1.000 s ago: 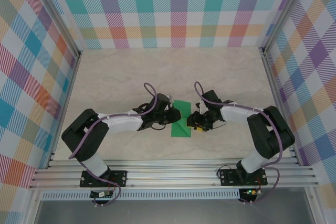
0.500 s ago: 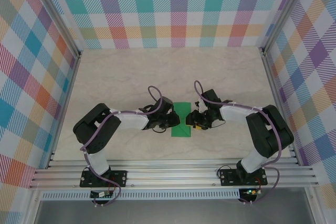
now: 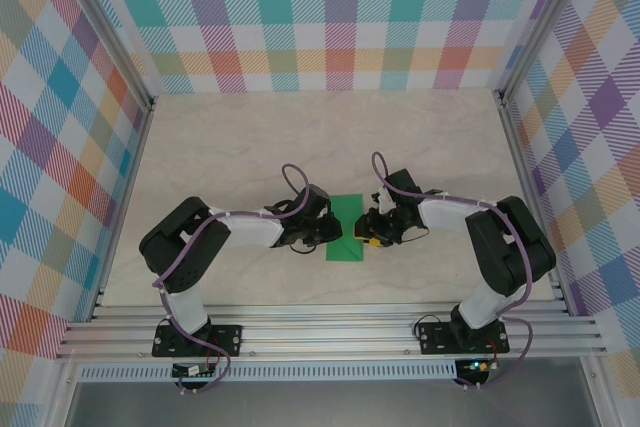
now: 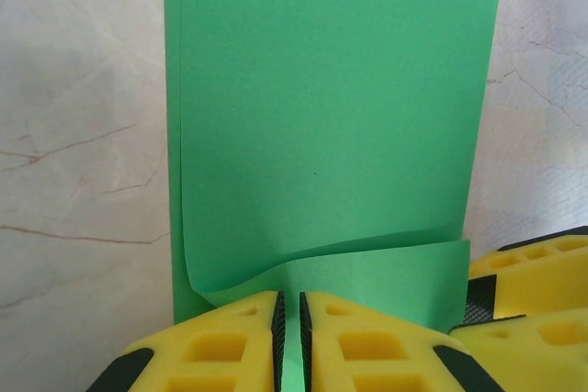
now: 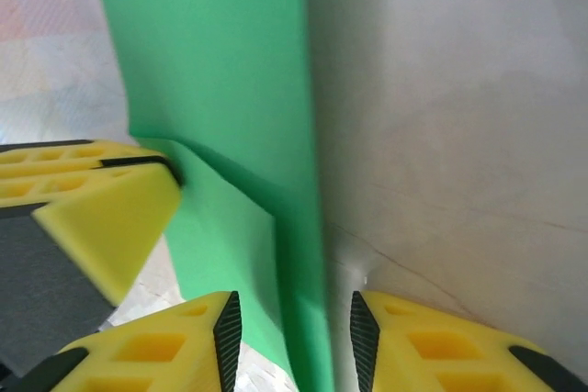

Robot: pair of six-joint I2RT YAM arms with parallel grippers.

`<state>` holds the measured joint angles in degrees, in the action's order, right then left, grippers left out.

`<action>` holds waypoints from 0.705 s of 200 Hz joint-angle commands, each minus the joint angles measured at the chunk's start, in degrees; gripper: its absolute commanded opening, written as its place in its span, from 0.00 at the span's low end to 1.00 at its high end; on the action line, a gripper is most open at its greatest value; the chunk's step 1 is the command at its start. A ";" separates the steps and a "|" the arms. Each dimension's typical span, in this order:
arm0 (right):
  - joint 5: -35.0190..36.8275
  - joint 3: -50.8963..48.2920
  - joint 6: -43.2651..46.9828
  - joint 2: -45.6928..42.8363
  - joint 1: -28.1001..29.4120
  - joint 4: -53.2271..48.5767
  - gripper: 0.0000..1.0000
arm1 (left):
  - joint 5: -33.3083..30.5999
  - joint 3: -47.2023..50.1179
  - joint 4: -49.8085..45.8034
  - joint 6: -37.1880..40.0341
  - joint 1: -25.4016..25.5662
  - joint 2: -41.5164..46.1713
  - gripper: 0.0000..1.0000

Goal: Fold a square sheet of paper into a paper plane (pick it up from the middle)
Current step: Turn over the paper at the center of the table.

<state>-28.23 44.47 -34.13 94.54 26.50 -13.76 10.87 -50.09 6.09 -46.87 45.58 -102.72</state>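
The square sheet of paper (image 4: 331, 117) is thin green paper with a smooth, matt, unprinted face, and the table (image 4: 83, 135) beneath has a smooth, pale, marble-veined top with a slight sheen. The fingers (image 4: 220, 351) of the left gripper (image 4: 289, 309) and the right gripper (image 5: 289, 319) are matt yellow moulded blocks with black inner pads. The frame rails (image 3: 330, 332) are bare brushed metal, the arm housings (image 3: 245, 230) matt white and black plastic, the walls (image 3: 340, 17) a matt checked print.
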 commanded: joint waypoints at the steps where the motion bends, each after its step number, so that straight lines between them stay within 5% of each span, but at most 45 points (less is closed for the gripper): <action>1: -3.41 0.54 -0.50 1.03 0.40 2.91 0.38 | -0.53 -1.01 -1.47 0.19 0.59 -0.55 0.16; 73: -3.37 0.04 0.04 0.46 0.40 3.15 0.38 | -0.37 -1.12 -1.31 0.12 0.59 -0.49 0.16; 141: -5.37 -1.09 1.83 0.35 0.43 4.34 0.23 | -0.25 -0.88 -0.15 -0.86 0.60 0.76 0.16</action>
<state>-31.33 43.90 -33.63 95.00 26.72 -10.81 10.87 -50.19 6.04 -46.96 45.58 -102.69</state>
